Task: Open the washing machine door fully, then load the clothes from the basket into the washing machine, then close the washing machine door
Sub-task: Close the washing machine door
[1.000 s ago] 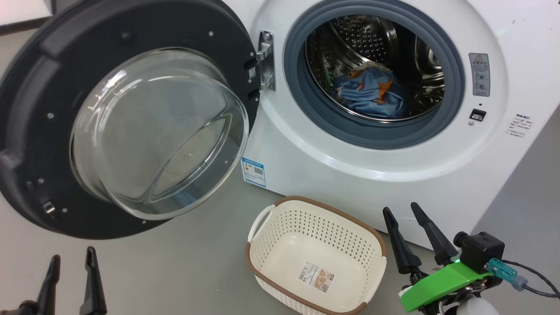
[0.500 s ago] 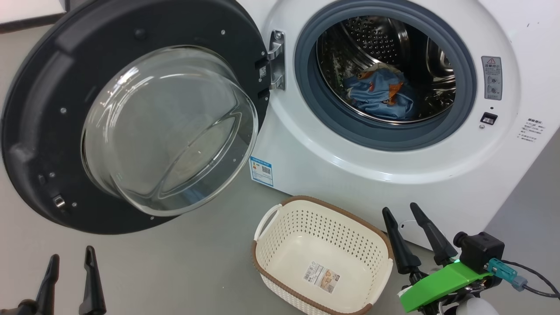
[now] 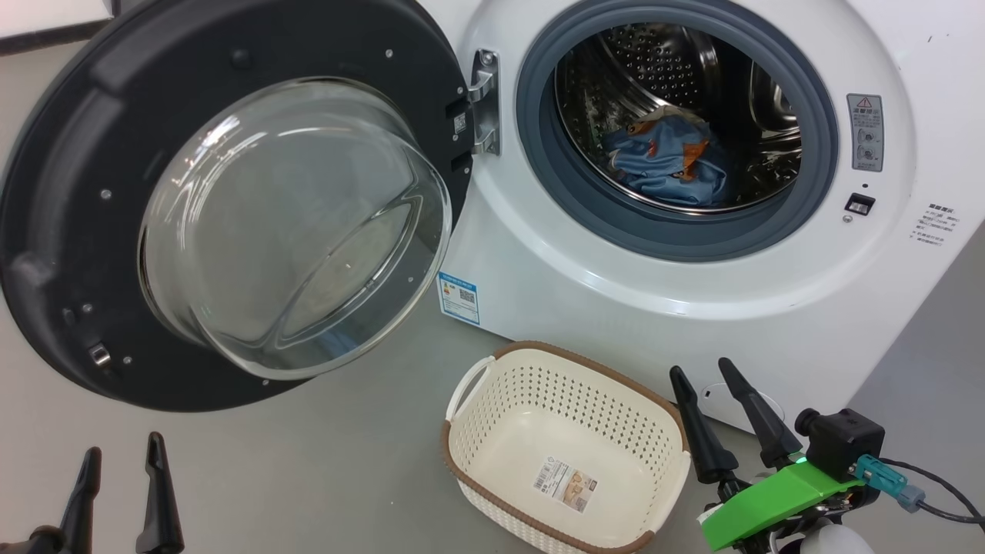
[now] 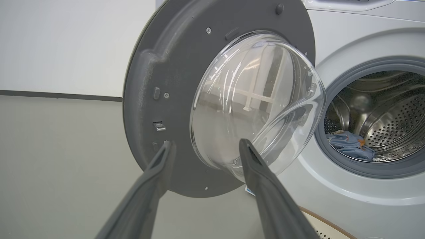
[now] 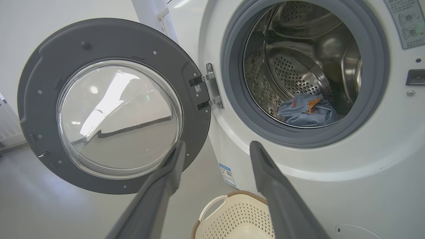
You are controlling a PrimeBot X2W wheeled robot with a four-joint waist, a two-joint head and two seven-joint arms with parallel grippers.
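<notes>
Your head view looks down from above at the door (image 3: 223,208), drum (image 3: 654,69) and basket (image 3: 500,408). Your left wrist view sits low and close, facing the door's inner side. Your right wrist view, seemingly a little farther back, faces the machine (image 5: 332,186) front. All three share the door and drum.

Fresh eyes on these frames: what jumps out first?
The washing machine door stands wide open at left, its clear glass bowl bulging toward the camera. Right of it, blue clothes lie in the steel drum; below, on the floor, the basket is empty but for its label.
</notes>
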